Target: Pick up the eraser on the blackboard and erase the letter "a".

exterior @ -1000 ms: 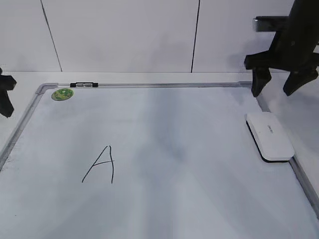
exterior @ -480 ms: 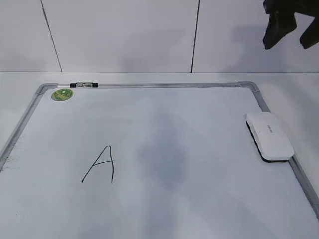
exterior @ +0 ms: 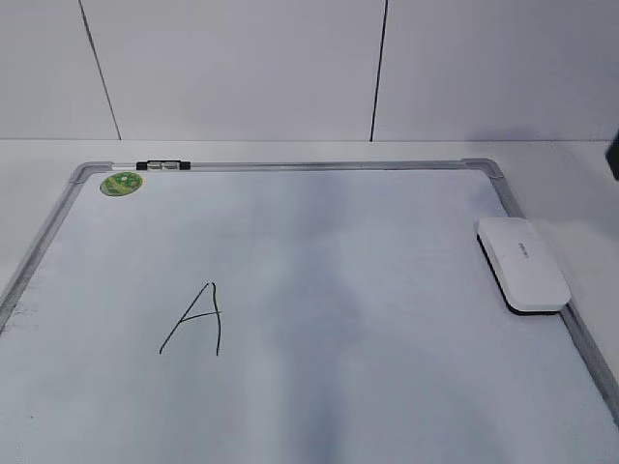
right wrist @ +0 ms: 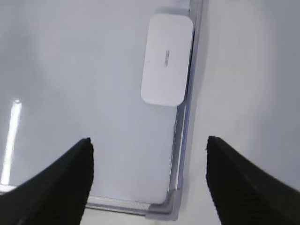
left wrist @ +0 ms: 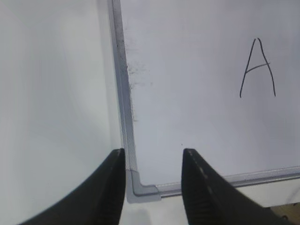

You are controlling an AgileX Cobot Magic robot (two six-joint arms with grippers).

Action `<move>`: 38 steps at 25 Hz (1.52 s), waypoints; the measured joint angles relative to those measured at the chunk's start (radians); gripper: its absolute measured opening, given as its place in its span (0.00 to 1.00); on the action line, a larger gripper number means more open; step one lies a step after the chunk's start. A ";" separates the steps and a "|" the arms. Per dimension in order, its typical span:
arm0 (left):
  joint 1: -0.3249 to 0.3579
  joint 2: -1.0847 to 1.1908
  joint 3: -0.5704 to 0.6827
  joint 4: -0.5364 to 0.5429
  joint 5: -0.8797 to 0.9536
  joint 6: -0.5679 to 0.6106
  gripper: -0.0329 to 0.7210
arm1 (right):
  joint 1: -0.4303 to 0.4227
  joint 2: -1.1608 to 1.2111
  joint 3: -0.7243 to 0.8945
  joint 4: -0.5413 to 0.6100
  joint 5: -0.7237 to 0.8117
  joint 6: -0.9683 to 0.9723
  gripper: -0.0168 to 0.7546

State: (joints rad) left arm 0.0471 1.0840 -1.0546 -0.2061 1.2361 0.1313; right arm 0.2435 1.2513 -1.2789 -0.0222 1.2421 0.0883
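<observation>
The white eraser (exterior: 522, 263) lies flat on the whiteboard (exterior: 290, 165) against its right frame, with nothing touching it. In the right wrist view the eraser (right wrist: 167, 58) lies well ahead of my right gripper (right wrist: 149, 139), which hangs wide open and empty above the board's corner (right wrist: 168, 204). My left gripper (left wrist: 153, 152) is open and empty over another corner of the whiteboard (left wrist: 123, 93). The letter "a" is out of view only in the right wrist view. A tall capital "A" (exterior: 196, 321) is drawn on the left half and also shows as the capital "A" (left wrist: 258, 68) in the left wrist view.
A round green sticker (exterior: 121, 183) and a small black clip (exterior: 162, 165) sit at the board's far left corner. A white panelled wall (exterior: 242, 68) rises behind the table. A dark sliver of arm (exterior: 615, 155) shows at the right edge.
The right arm rose from beside the board's far right corner and left the exterior view up and to the right. The left gripper's tip left the left edge. The eraser stayed put.
</observation>
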 joint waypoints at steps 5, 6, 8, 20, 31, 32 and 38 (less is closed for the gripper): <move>0.000 -0.235 0.191 0.000 -0.006 -0.014 0.45 | 0.000 -0.216 0.195 0.000 0.004 0.000 0.79; 0.000 -0.275 0.237 0.000 -0.014 -0.020 0.45 | 0.000 -0.261 0.224 0.000 0.004 0.000 0.79; 0.000 -0.368 0.316 -0.002 -0.029 -0.038 0.45 | 0.000 -0.341 0.264 0.000 0.006 0.000 0.79; -0.109 -0.585 0.480 0.048 -0.030 -0.052 0.45 | 0.000 -0.611 0.302 -0.060 0.019 0.005 0.79; -0.118 -0.618 0.511 0.075 -0.047 -0.052 0.45 | 0.000 -0.836 0.624 -0.080 0.019 -0.005 0.79; -0.118 -0.618 0.511 0.077 -0.052 -0.052 0.45 | 0.000 -0.855 0.655 -0.089 0.019 -0.005 0.79; -0.118 -0.618 0.543 0.086 -0.128 -0.052 0.45 | 0.000 -0.920 0.741 -0.116 -0.013 -0.005 0.79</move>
State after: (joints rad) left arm -0.0708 0.4660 -0.5111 -0.1202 1.1083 0.0798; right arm 0.2435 0.3314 -0.5377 -0.1381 1.2288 0.0837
